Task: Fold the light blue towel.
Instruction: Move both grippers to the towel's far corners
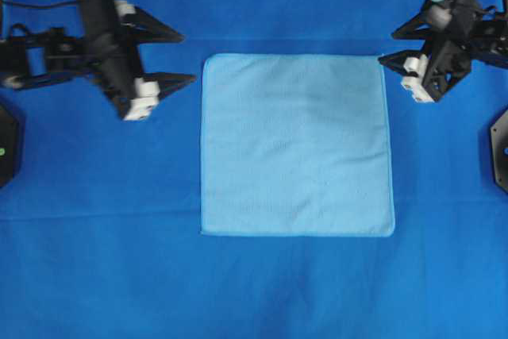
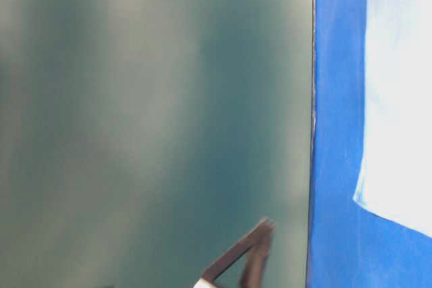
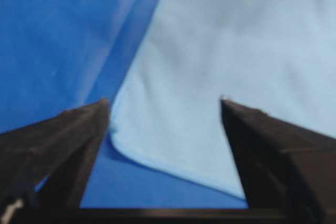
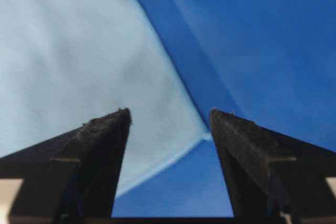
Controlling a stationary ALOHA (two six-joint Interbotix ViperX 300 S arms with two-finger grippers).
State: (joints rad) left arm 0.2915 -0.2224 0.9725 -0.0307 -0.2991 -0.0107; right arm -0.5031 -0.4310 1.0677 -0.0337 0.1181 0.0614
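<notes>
so far nothing was folded: the light blue towel (image 1: pixel 297 144) lay flat and square on the dark blue cloth (image 1: pixel 95 260). left gripper (image 1: pixel 181 58) and right gripper (image 1: pixel 387 47), both spread and empty, flanked the towel's far corners; every fold remained.

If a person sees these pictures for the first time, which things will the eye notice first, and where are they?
First, the light blue towel lies flat and unfolded in the middle of the darker blue cloth. Next, two black arms flank its top corners: the left gripper at upper left, the right gripper at upper right. Both have their fingers spread open, neither touching the towel.
</notes>
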